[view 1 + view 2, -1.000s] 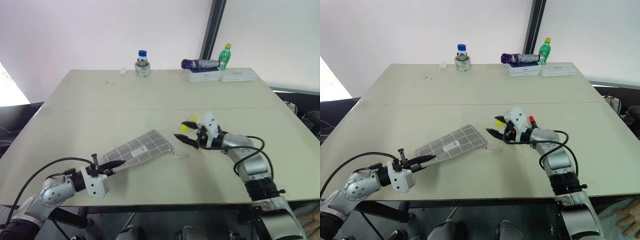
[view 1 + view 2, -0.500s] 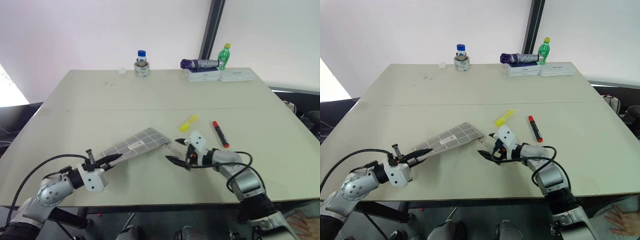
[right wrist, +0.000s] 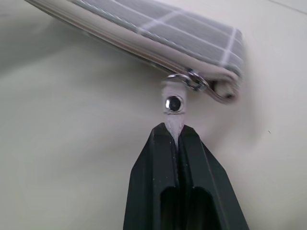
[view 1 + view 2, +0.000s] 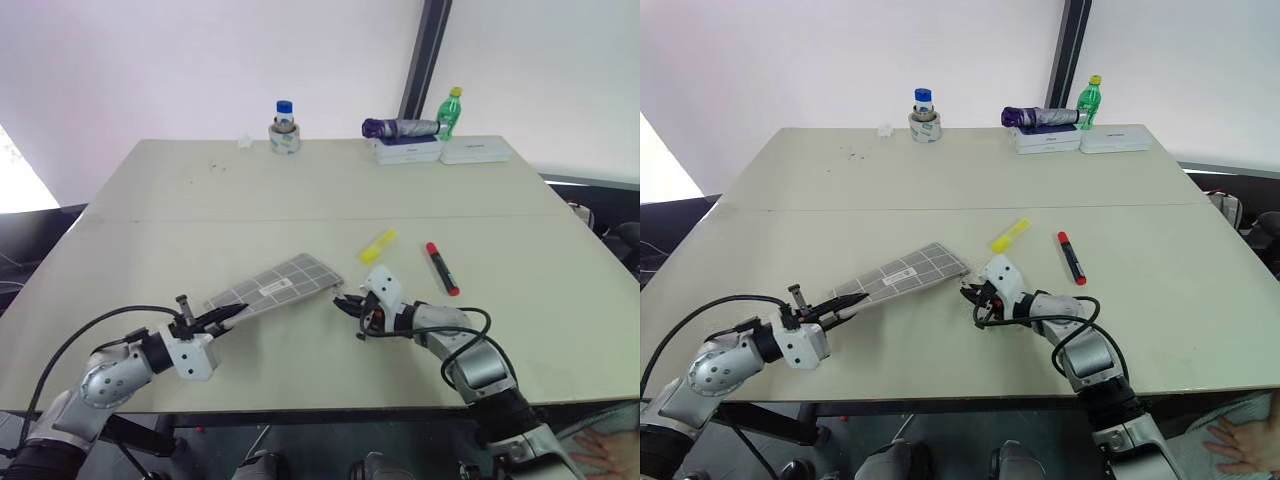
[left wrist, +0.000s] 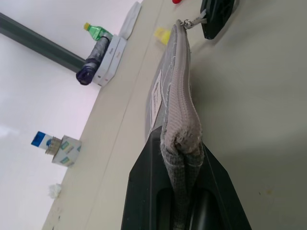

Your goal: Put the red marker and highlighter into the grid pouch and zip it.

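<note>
Stretching between the grippers, the grey white-gridded pouch [image 4: 275, 290] ran lengthwise from the left gripper [image 4: 222, 318], clamped on its near end, to the right gripper [image 4: 347, 301], pinched on its pull tab [image 3: 173, 106], above the table [image 4: 300, 200].

Shows a left arm [image 4: 105, 380] of rounded silver-grey metal shells, joined to a white boxy wrist block [image 4: 190, 352] with a small black post [image 4: 182, 303] on top. Carries a thin black cable [image 4: 70, 345] looping loose alongside, and a black ribbed sleeve [image 4: 40, 460] further back. Repeats the scheme on the right arm [image 4: 470, 365]: silver shells, a white housing [image 4: 382, 290], black cables [image 4: 480, 318] (coiled in loops), a black ribbed collar [image 4: 505, 410]. Ends in the left gripper [image 4: 232, 315] and right gripper [image 4: 345, 302], each with two matte black fingers [image 3: 158, 191], wedge-shaped, tapering to a narrow tip, with a rounded slot sunk near the base.
</note>
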Controlling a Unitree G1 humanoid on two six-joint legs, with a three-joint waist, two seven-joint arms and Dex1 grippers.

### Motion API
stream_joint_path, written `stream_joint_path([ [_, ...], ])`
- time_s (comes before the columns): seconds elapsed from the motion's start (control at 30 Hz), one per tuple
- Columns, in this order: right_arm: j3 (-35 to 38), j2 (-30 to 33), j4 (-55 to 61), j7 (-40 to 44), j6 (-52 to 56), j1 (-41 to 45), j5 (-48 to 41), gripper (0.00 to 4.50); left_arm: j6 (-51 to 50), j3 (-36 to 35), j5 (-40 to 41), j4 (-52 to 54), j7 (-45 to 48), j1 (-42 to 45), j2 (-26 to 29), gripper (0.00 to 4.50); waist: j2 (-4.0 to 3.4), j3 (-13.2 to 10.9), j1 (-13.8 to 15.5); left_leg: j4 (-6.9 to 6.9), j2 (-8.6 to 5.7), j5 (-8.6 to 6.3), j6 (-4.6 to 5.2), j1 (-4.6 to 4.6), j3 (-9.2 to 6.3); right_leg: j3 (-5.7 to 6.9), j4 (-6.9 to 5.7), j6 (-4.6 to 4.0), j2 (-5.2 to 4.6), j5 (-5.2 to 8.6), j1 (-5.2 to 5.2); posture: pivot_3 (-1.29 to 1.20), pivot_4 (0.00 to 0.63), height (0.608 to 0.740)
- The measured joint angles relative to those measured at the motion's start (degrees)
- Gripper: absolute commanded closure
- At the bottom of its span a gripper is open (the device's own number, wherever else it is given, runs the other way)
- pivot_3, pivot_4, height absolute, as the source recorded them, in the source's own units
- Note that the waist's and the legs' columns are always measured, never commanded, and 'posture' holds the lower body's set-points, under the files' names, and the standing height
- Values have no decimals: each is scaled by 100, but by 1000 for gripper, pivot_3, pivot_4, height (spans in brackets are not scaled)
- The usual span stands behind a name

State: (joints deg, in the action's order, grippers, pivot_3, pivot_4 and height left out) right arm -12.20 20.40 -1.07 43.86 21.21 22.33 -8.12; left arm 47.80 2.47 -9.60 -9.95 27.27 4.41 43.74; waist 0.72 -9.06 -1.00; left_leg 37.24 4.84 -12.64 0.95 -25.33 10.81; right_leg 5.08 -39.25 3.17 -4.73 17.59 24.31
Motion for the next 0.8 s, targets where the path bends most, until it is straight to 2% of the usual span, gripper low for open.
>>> stream_joint_path([
  [0.17,-283,-201,508,-28,207,0,4,4469,-9,35,-302,-8,-159,61,-280,4500,0,0,0,0,0,-1,1,0,-1,0,0,0,1,0,0,0,150,738],
  [0.33,-796,-127,659,93,103,82,248,4469,-94,101,-485,1,-225,78,-426,4500,1,1,5,1,0,-1,1,0,-1,1,0,0,0,0,0,0,150,738],
  [0.63,-1391,199,555,765,-1053,705,811,4469,-308,133,-752,-16,-430,561,-774,4500,3,1,16,5,-1,1,-1,0,0,2,0,0,2,0,-3,0,150,738],
  [0.8,-1569,135,180,1089,-1604,1185,1036,4469,-524,353,-1014,-64,-521,926,-1068,4500,3,1,13,7,-2,20,-32,-1,2,2,-2,1,6,0,-2,0,150,738],
])
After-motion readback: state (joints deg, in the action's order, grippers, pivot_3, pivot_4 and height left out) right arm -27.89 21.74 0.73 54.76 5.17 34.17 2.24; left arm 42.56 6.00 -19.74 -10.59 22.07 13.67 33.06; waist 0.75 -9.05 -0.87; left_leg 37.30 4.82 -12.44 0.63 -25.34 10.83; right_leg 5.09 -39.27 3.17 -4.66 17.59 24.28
